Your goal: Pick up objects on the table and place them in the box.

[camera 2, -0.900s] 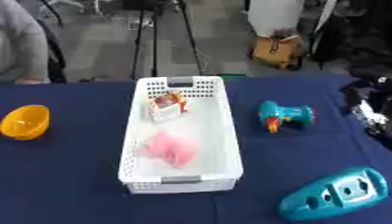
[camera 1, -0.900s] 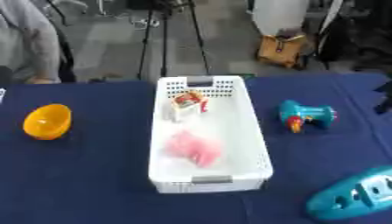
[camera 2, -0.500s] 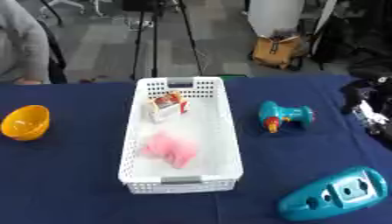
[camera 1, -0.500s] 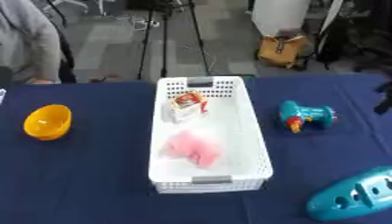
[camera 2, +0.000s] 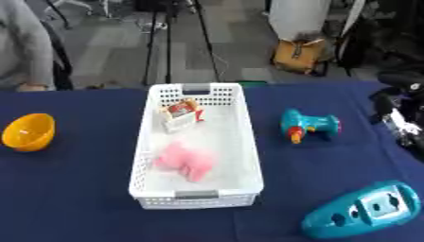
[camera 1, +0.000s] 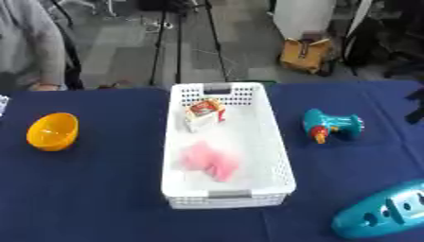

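Observation:
A white slotted box (camera 1: 278,156) stands in the middle of the blue table. Inside it lie a small red-and-white carton (camera 1: 204,112) at the far end and a pink soft thing (camera 1: 210,160) in the middle. On the table, a yellow bowl (camera 1: 52,131) sits to the box's left and a teal toy drill (camera 1: 331,125) to its right. A large teal plastic object (camera 2: 362,215) lies at the near right corner. My right hand (camera 2: 401,111) shows at the right edge, beyond the drill and apart from it, holding nothing I can see. The left hand's tip just shows at the left edge.
The table's far edge runs just behind the box. Past it are tripod legs (camera 1: 177,42) and a yellow-brown bag (camera 1: 303,54) on the floor. The pale tip of my left hand shows at the table's left edge.

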